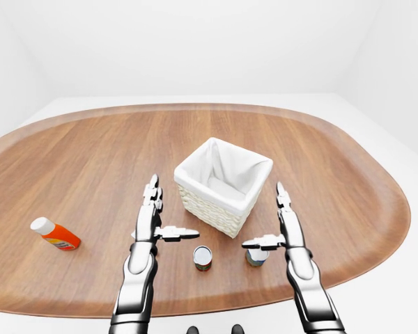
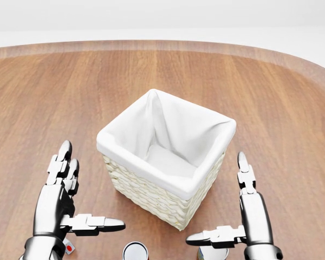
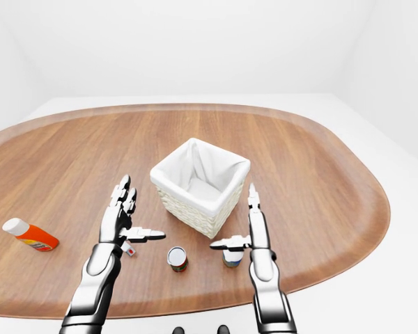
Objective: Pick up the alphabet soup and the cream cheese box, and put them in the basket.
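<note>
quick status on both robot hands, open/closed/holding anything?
Left robot hand: open, fingers spread, holding nothing.
Right robot hand: open, holding nothing; its thumb hangs over a can, not closed round it.

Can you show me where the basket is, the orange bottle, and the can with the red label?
basket [image 1: 214, 203], left-eye view, on its woven side wall.
orange bottle [image 1: 59, 238], left-eye view, on its orange body, lying down.
red-labelled can [image 1: 203, 258], left-eye view, on its upright body below the silver lid.

Basket [image 2: 168, 179] blocks centre; table [image 1: 76, 160] open L/R
</note>
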Controlling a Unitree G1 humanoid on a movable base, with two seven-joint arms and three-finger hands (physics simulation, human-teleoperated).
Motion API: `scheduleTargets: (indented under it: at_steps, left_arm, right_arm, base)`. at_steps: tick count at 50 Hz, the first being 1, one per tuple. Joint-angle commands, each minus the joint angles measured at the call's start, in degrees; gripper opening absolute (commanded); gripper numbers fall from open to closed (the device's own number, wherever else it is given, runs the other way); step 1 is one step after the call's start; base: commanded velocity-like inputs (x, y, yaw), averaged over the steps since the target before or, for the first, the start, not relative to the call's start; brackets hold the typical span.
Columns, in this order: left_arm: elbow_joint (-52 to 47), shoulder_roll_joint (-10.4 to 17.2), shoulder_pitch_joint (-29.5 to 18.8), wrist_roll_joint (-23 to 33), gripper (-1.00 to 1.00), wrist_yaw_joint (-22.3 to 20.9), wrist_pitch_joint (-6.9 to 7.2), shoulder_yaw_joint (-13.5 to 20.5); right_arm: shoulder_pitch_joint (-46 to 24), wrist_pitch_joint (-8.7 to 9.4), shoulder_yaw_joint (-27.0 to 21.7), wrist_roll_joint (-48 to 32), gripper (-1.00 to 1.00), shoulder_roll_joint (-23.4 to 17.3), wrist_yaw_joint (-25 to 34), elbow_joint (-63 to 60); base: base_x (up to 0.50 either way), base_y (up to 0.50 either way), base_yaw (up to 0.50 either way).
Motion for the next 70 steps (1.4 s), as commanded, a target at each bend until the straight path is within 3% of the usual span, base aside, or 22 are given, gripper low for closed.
scheduleTargets:
  at_steps: [1, 11, 22, 24, 36, 50, 64, 65, 66, 67, 68, 70]
  left_arm:
    - [0.4, 0.1, -0.2, -0.2, 1.0, -0.1, -0.38, 0.3]
    - [0.3, 0.1, -0.1, -0.2, 1.0, -0.1, -0.41, 0.2]
    - [0.7, 0.2, -0.3, -0.4, 1.0, 0.0, -0.53, 0.5]
    - [0.8, 0.2, -0.4, -0.5, 1.0, 0.1, -0.6, 0.6]
    - [0.9, 0.3, -0.6, -0.7, 1.0, 0.2, -0.41, 0.8]
    - [0.8, 0.4, -0.7, -1.0, 1.0, 0.1, -0.07, 1.0]
    - [0.8, 0.4, -0.8, -1.2, 1.0, 0.3, 0.06, 1.1]
    - [0.8, 0.4, -0.9, -1.2, 1.0, 0.3, 0.13, 1.1]
    - [0.8, 0.4, -0.9, -1.2, 1.0, 0.3, 0.12, 1.1]
    - [0.6, 0.4, -0.8, -1.2, 1.0, 0.3, 0.25, 1.1]
    - [0.4, 0.4, -0.8, -1.2, 1.0, 0.3, 0.31, 1.1]
    - [0.5, 0.5, -0.8, -1.2, 1.0, 0.3, 0.27, 1.1]
  right_arm:
    - [4.4, -0.8, 2.5, -5.1, 1.0, 0.5, -1.9, -2.1]
    - [7.2, -0.75, 3.7, -6.8, 1.0, 0.4, -2.5, -5.1]
    - [5.4, -4.22, 3.0, -6.4, 1.0, 0.3, -3.6, 2.5]
    - [4.9, -5.73, 2.8, -6.2, 1.0, 0.2, -4.1, 5.4]
    - [1.9, -5.73, 2.9, -6.5, 1.0, 0.2, -6.5, 18.7]
    - [-8.6, -5.73, 0.3, -4.6, 1.0, -1.1, -9.5, 43.2]
    - [-15.6, -5.73, 0.7, -4.2, 1.0, -1.1, -10.6, 58.8]
    - [-15.6, -5.73, 0.9, -4.4, 0.92, -1.0, -10.5, 58.9]
    - [-15.6, -5.73, 1.0, -4.6, 0.36, -1.0, -10.6, 59.0]
    - [-15.5, -5.73, 1.2, -4.9, -0.65, -1.0, -10.6, 59.1]
    - [-15.3, -5.73, 1.2, -5.0, -0.92, -0.9, -10.6, 58.7]
    - [-14.9, -5.73, 1.3, -5.3, -1.0, -0.9, -10.5, 58.0]
  base:
    - [0.0, 0.0, 0.0]
    - [0.0, 0.0, 0.0]
    - [0.0, 0.0, 0.0]
    - [0.0, 0.0, 0.0]
    - [0.0, 0.0, 0.0]
    - [0.0, 0.0, 0.0]
    - [0.0, 0.0, 0.0]
    - [0.01, 0.0, 0.0]
    - [0.01, 0.0, 0.0]
    - [0.0, 0.0, 0.0]
    - [0.0, 0.0, 0.0]
    - [0.01, 0.0, 0.0]
